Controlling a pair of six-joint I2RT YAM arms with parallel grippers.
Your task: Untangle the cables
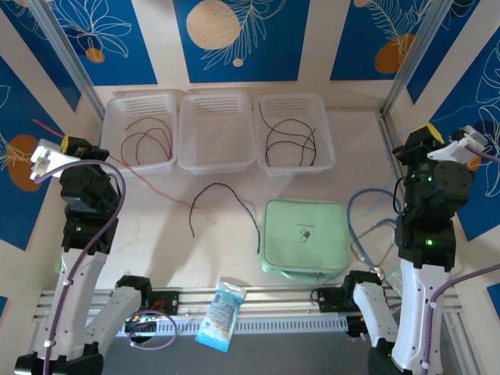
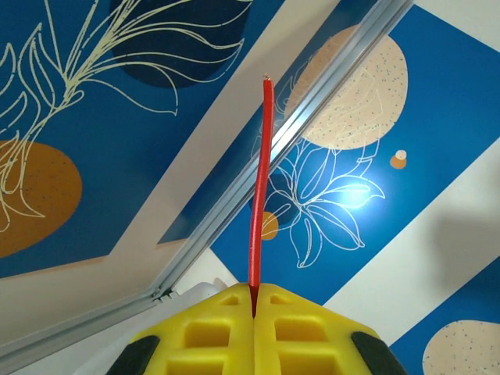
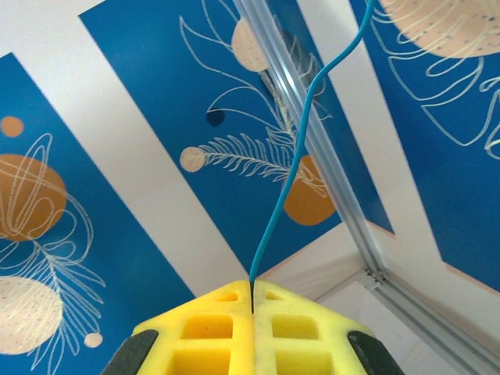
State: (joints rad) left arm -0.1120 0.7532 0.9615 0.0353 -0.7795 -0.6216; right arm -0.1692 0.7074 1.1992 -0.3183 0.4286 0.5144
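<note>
1. Above the table, in the top view, we see the left gripper (image 1: 67, 142) raised at the left. A stub of the red cable (image 1: 44, 126) pokes past it toward the wall. A faint red line runs from there across the table, past the near corner of the left basket (image 1: 141, 100). The right gripper (image 1: 429, 131) is raised at the right. One dark cable (image 1: 219, 185) arches on the bare table, just left of the green pouch (image 1: 305, 234). Loose wires lie in the left basket and the right basket (image 1: 291, 100).
2. At the left wrist, the left gripper (image 2: 254, 293) has its yellow fingers (image 2: 211, 336) pressed together, pinching the red cable (image 2: 260, 195). The cable stands straight up from the seam.
3. At the right wrist, the right gripper (image 3: 252, 287) likewise pinches a thin blue cable (image 3: 289, 180). It curves upward and leaves the top of the frame.
4. We judge this to be the separating step, with two strands held high and well apart. Next, each strand needs carrying to a basket and letting go, and then the dark cable needs picking up.
5. From above, the fingertips are too small to read. We cannot trace the blue cable below the right gripper, nor tell whether it meets the light-blue cord (image 1: 353, 211). Whether red and blue cross anywhere is unclear.
</note>
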